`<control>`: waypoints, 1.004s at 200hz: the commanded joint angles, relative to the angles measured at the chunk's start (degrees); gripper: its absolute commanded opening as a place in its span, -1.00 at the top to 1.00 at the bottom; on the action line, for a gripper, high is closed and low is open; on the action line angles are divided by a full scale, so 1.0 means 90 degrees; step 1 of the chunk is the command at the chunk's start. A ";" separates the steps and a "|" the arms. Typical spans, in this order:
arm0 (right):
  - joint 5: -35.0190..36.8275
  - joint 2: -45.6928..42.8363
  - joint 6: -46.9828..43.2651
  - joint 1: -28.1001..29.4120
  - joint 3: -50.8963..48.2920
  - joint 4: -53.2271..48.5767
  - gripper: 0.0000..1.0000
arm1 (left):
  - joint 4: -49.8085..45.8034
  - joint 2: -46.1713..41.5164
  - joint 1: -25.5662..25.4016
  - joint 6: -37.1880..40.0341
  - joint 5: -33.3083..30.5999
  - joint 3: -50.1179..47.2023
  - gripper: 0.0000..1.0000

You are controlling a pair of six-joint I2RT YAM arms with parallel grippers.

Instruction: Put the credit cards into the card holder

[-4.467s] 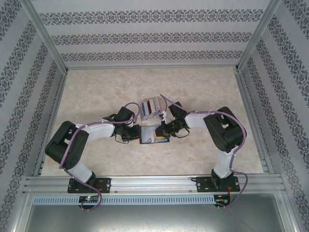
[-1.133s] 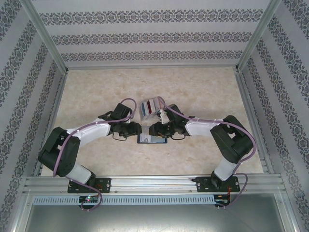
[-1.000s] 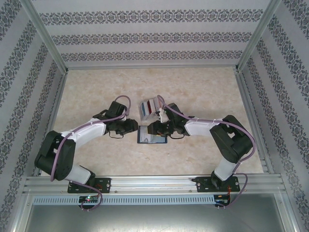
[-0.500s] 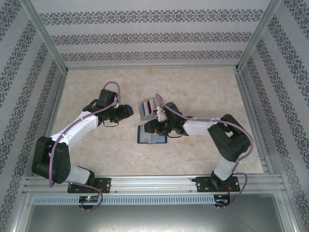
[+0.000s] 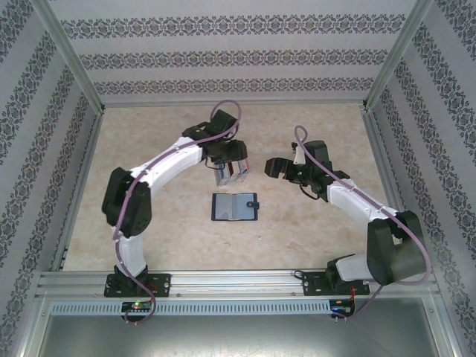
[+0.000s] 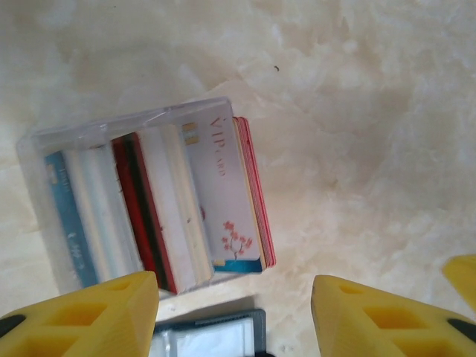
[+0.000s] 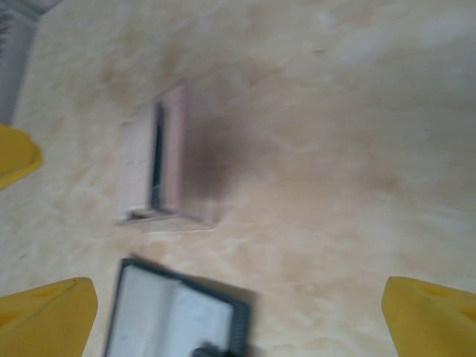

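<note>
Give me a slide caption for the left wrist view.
Open left pincer hovers over the clear rack of credit cards; card holder peeks in at the bottom edge.

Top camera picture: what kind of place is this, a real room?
Likely a robot test booth, not a home: an aluminium frame and wallpapered panels box in a marble-look table, with two robot arms bolted on.

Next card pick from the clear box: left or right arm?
Left arm: its open jaws hang over the clear box of credit cards. The right arm sits off to the side, away from box and card holder.
</note>
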 commanded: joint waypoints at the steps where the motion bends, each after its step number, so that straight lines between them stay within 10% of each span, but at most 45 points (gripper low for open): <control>1: 0.0733 -0.0169 -0.0295 -0.0267 -0.0011 -0.0261 -0.96 | -0.1101 0.0518 -0.0219 -0.0292 -0.0819 0.0537 -0.17; 118: 0.0689 -0.0200 -0.0360 -0.0431 -0.0342 -0.0044 -0.96 | -0.2509 0.1846 -0.0577 -0.0667 -0.2003 0.2182 -0.26; 201: 0.0736 -0.0296 -0.0390 -0.0437 -0.0400 -0.0033 -0.96 | -0.1652 0.2148 -0.0631 -0.0520 -0.0873 0.2147 -0.23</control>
